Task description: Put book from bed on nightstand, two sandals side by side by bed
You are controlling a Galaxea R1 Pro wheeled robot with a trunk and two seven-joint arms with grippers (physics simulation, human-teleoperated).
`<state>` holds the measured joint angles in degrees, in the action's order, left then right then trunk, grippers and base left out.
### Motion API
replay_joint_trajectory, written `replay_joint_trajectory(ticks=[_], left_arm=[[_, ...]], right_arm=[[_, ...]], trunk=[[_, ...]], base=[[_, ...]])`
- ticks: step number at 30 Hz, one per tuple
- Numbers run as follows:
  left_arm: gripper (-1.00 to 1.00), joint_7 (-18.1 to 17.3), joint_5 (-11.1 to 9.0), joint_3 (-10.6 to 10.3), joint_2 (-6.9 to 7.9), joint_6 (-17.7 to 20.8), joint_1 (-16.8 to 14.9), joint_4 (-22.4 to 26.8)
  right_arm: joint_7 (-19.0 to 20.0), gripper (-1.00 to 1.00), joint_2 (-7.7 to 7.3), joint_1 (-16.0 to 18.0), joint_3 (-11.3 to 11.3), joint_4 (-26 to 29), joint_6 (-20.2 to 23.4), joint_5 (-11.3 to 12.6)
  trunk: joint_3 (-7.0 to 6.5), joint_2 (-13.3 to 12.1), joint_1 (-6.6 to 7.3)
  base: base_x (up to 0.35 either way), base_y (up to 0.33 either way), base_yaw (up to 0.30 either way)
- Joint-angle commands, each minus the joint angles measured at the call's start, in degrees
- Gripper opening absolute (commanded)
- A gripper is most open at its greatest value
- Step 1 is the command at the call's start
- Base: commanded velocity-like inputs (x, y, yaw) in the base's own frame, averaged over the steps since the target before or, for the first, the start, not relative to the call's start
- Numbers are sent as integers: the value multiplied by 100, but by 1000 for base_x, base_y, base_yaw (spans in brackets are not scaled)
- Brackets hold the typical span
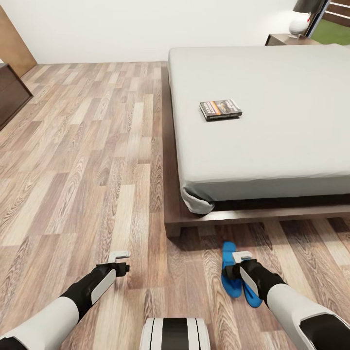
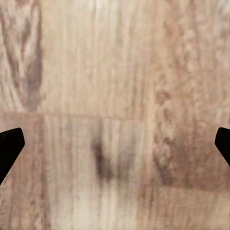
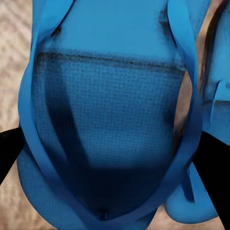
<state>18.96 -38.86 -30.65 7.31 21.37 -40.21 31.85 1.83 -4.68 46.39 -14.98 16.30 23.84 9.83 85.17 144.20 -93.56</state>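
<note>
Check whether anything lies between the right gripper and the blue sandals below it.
Nothing visible does. The right gripper hangs directly over the two blue sandals on the wood floor near the corner of the bed. In the right wrist view a sandal sits between the open fingers with no other object over it.

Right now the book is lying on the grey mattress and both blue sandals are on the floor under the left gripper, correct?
Not quite. The book does lie on the bed's mattress, but the blue sandals lie on the wood floor under the right gripper, not the left. The head view shows it; the left gripper hangs over bare planks.
</note>
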Motion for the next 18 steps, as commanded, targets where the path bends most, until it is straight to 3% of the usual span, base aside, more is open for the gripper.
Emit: replay_joint_trajectory(ticks=[1, 4, 11, 18], left_arm=[[100, 55, -60, -49, 9, 11, -4, 14], [100, 55, -60, -50, 11, 14, -4, 14], [100, 55, -60, -53, 8, 11, -4, 14], [100, 55, -60, -55, 8, 9, -4, 14]], right_arm=[[11, -100, -7, 1, -71, 10, 41, 54], [41, -100, -7, 1, -216, 15, 213, 54], [21, -100, -7, 1, -283, 17, 408, 54], [-4, -100, -14, 1, -285, 44, 404, 65]], trunk=[[4, 2, 1], [70, 6, -7], [225, 15, -25], [225, 15, -25]], base=[[0, 0, 0], [0, 0, 0], [0, 0, 0], [0, 0, 0]])
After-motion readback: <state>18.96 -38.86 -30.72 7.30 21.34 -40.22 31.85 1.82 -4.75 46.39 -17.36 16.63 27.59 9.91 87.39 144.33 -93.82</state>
